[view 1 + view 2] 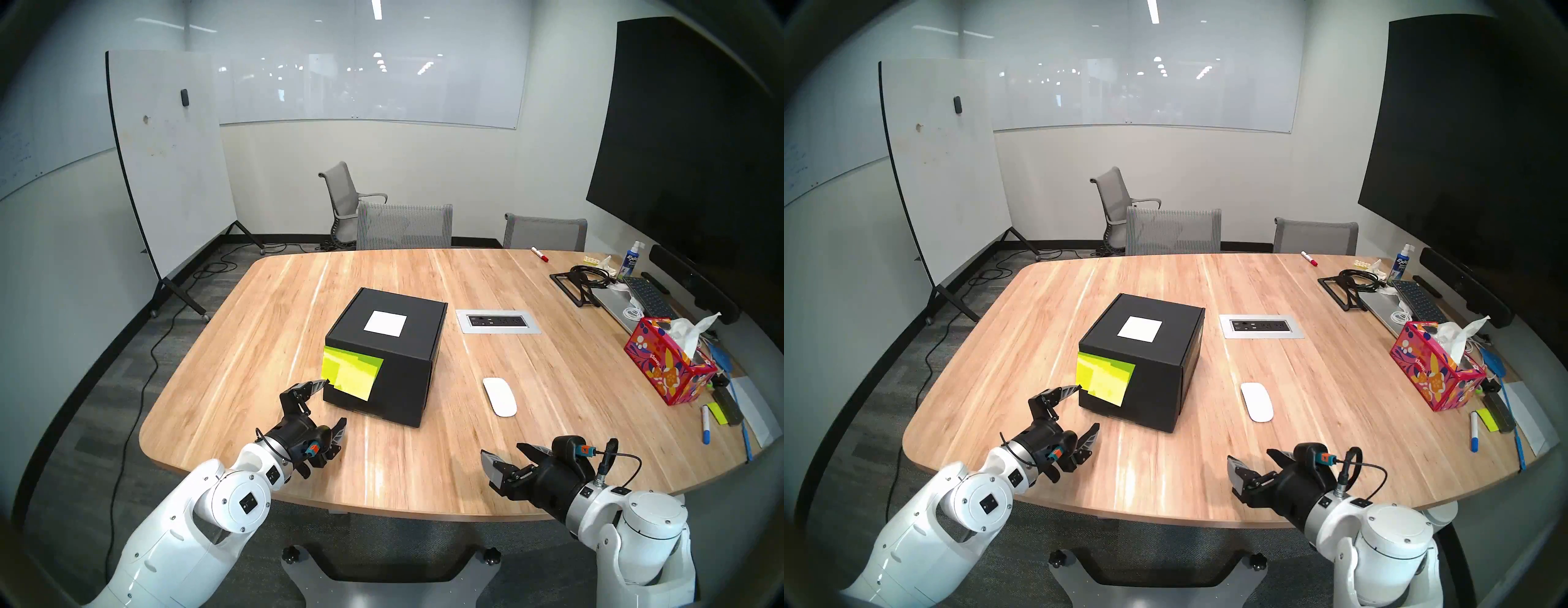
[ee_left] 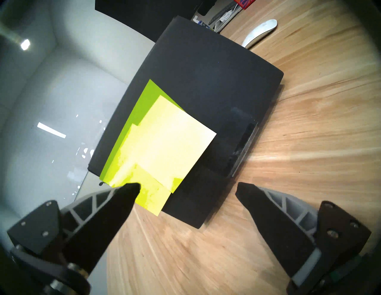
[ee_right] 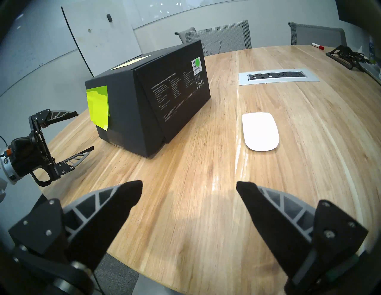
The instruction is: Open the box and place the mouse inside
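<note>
The black box (image 1: 407, 373) stands shut mid-table, with a white label on its lid and yellow-green sticky notes (image 1: 352, 373) on its front flap. The white mouse (image 1: 499, 397) lies on the table to the box's right. My left gripper (image 1: 336, 401) is open in front of the box's left front corner, one fingertip at the edge of the sticky notes (image 2: 160, 148). My right gripper (image 1: 501, 450) is open and empty above the near table edge, short of the mouse (image 3: 260, 131). The box's inside is hidden.
A red floral tissue box (image 1: 668, 365), keyboard (image 1: 647, 297), markers and cables crowd the right side. A silver power panel (image 1: 498, 321) is set in the table beyond the mouse. Chairs (image 1: 403, 225) stand at the far edge.
</note>
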You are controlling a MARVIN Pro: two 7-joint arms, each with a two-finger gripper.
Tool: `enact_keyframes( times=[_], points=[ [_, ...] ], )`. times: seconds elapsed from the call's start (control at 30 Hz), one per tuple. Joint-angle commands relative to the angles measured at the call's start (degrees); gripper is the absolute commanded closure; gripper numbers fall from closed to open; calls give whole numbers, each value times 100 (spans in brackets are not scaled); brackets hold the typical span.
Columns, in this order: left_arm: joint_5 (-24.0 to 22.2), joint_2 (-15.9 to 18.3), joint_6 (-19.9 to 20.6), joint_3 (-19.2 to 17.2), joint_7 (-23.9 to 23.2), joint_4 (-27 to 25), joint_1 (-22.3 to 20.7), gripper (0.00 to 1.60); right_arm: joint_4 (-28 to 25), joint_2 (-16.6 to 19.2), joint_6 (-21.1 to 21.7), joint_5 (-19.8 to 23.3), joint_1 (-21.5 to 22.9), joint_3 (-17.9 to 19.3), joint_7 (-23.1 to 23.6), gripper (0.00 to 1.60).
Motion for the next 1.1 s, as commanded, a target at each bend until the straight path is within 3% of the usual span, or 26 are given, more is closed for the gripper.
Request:
enact_keyframes(
  times=[0.0,0.57,1.07],
  points=[
    [93,83,-11,4,-123,82,-295,0,-138,1,-29,4,21,17,0,0],
    [538,-124,-237,166,402,425,-577,0,-137,-9,-29,-7,24,21,12,0],
    [598,162,-708,-17,492,499,-690,0,-136,-17,-28,-15,26,24,21,0]
  ],
)
